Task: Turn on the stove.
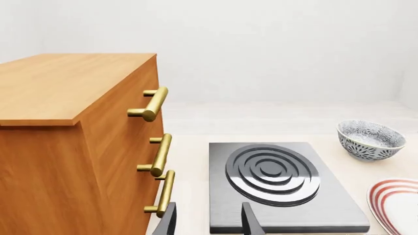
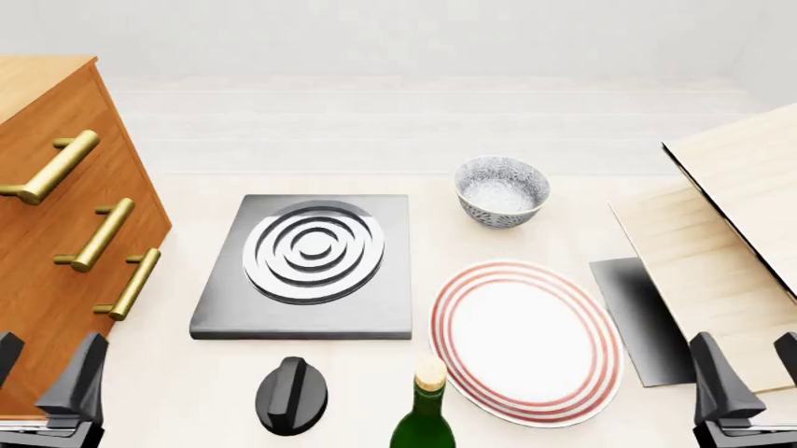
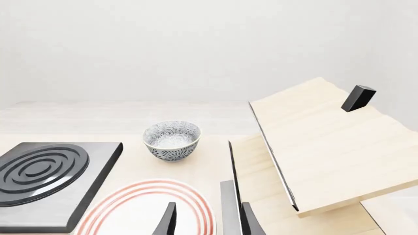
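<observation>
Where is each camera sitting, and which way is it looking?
Front view: sits above and behind the arms, looking forward and down at the dark grey stove slab with silver rings, black round knob and red-ringed white plate; both grippers show at the near corners.
Left wrist view: behind the left gripper, facing the orange wooden drawer cabinet and stove; its open fingers show.
Right wrist view: behind the right gripper, facing the plate and pale wooden box.
All three share the speckled grey bowl.

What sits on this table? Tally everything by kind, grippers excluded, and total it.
Stove slab: 1
Knob: 1
Plate: 1
Bowl: 1
Bottle: 1
Drawer cabinet: 1
Pale wooden unit: 1
Total: 7
</observation>
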Available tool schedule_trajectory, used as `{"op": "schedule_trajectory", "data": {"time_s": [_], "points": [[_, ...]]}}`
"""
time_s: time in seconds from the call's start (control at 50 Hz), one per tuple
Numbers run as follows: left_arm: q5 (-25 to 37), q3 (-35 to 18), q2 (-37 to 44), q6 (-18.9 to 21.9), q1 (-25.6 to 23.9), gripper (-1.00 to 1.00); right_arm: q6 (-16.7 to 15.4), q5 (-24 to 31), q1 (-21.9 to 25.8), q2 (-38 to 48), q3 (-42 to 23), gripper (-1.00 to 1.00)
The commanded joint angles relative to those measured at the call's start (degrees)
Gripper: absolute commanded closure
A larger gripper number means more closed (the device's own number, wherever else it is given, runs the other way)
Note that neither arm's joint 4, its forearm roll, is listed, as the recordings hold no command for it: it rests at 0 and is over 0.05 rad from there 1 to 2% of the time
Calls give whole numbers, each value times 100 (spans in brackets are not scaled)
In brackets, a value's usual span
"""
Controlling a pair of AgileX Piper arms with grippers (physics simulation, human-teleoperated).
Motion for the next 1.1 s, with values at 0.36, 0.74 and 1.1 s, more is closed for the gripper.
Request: {"op": "schedule_trajectory", "data": {"time_s": [0.36,0.74,1.1], "points": [[-963,-831,2655,209,-873,-100,4,-24,-1,43,-12,-100],[333,-2270,3525,58,-1847,-100,1,-17,-1,39,-16,-100],[728,-2756,4420,-52,-2562,-100,1,-22,-1,41,-13,-100]]}}
